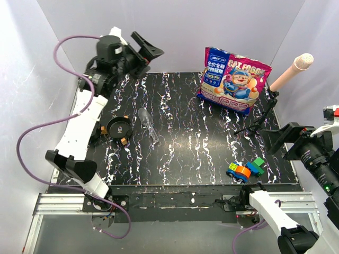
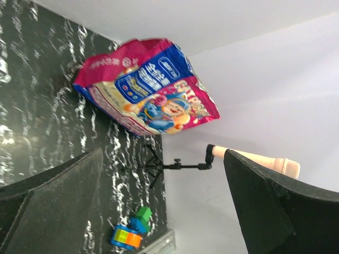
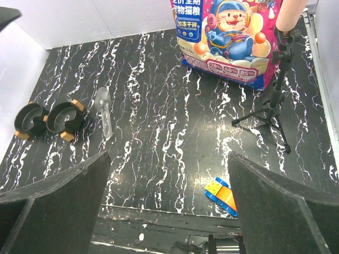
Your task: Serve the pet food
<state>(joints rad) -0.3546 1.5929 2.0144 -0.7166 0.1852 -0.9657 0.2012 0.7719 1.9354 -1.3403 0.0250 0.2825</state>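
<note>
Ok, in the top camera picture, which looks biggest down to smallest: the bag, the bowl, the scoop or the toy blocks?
Biggest: the bag.
Next: the toy blocks and the bowl look about alike, so no ranking.
Smallest: the scoop, long but thin.

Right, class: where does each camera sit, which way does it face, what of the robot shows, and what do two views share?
Top external: above and behind the arms, looking down on the table; left arm and right arm show.
Left wrist: on the left arm, facing across the table at the pet food bag; the open left gripper frames the view.
Right wrist: on the right arm, looking down over the bowls and scoop; the open right gripper shows.
Shared: both wrist views show the bag and toy blocks.
</note>
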